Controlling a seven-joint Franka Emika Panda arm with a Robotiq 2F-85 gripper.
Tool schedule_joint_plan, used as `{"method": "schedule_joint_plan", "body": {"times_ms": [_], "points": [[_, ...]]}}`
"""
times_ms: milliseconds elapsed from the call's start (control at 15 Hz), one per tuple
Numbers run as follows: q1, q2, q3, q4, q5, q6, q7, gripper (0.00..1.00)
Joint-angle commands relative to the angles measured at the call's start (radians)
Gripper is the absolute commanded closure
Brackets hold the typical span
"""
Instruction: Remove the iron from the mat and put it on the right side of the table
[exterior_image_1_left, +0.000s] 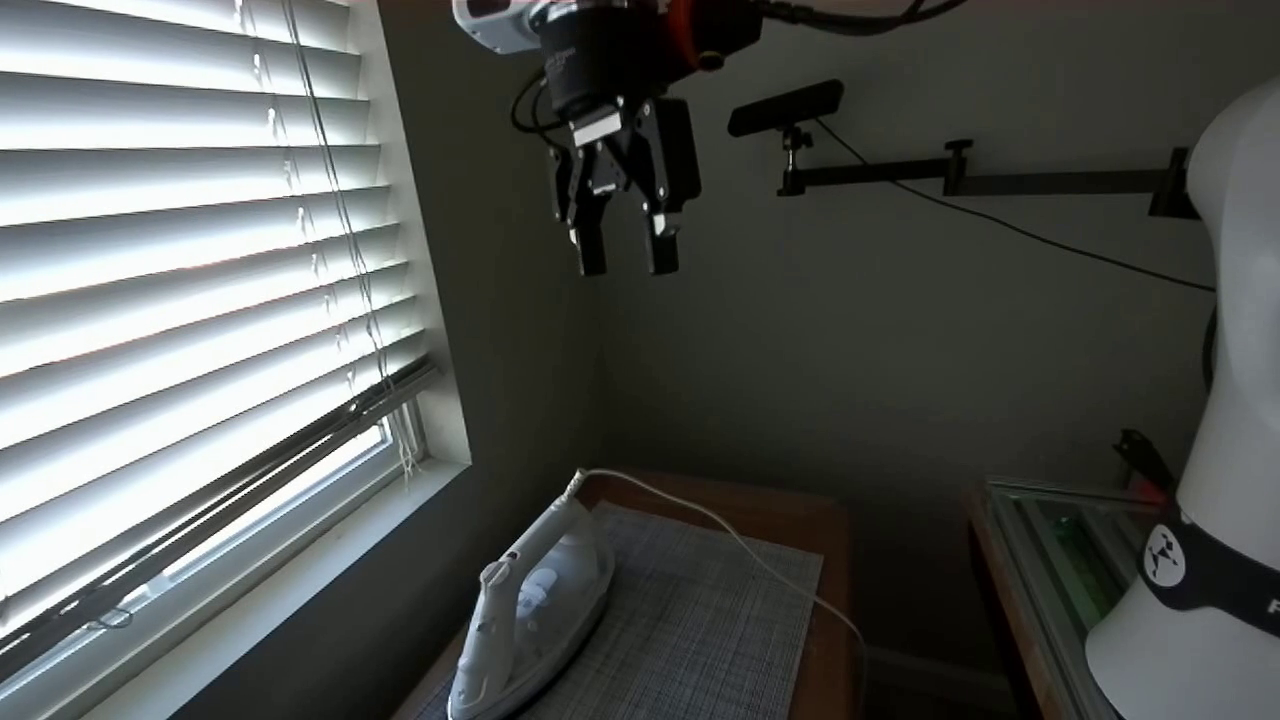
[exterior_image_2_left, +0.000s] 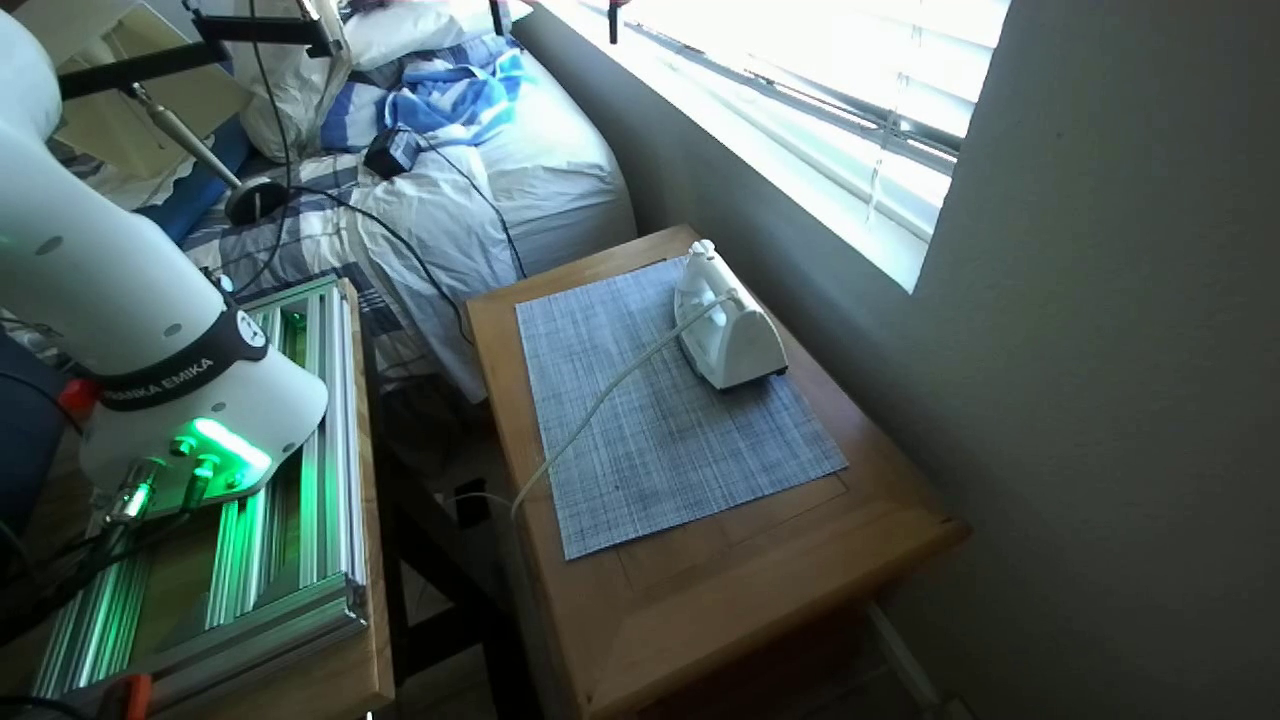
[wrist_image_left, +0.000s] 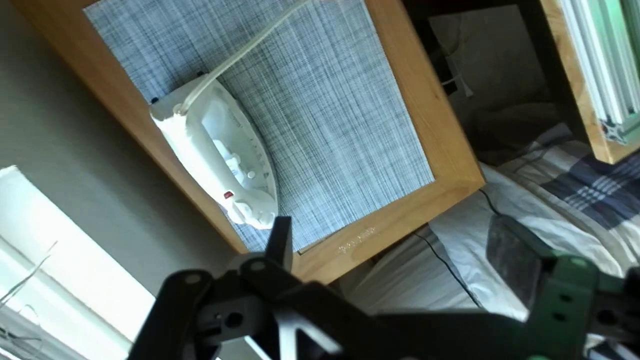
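Note:
The pale iron (exterior_image_1_left: 536, 600) (exterior_image_2_left: 735, 340) (wrist_image_left: 205, 155) rests soleplate down on the grey woven mat (exterior_image_1_left: 700, 610) (exterior_image_2_left: 640, 470) (wrist_image_left: 335, 115), near its window-side edge. Its thin white cord (exterior_image_2_left: 610, 390) crosses the mat and hangs over the table's edge. The mat lies on the brown wooden table (exterior_image_1_left: 832, 670) (exterior_image_2_left: 720, 610) (wrist_image_left: 435, 120). My gripper (exterior_image_1_left: 627, 262) (wrist_image_left: 395, 250) is open and empty, high above the table and apart from the iron. In the wrist view one finger overlaps the iron's nose. Only the fingertips show at the top of an exterior view (exterior_image_2_left: 556, 15).
A window with blinds and a sill (exterior_image_2_left: 880, 235) runs along the iron's side, with a wall (exterior_image_2_left: 1080, 400). The robot's metal-railed stand (exterior_image_2_left: 320, 450) stands across a gap. A bed (exterior_image_2_left: 560, 170) adjoins the table's end. A camera on a bracket (exterior_image_1_left: 785, 107) is mounted beyond the gripper.

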Motion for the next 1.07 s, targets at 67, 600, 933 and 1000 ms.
{"method": "schedule_joint_plan", "body": {"times_ms": [67, 600, 933, 1000], "points": [[-0.035, 0.068, 0.006, -0.136, -0.099, 0.267, -0.111, 0.0], [-0.05, 0.17, -0.023, -0.207, 0.137, 0.416, -0.251, 0.0], [-0.013, 0.275, -0.022, -0.214, 0.269, 0.604, -0.422, 0.0], [-0.007, 0.305, -0.017, -0.214, 0.325, 0.633, -0.474, 0.0]]}}
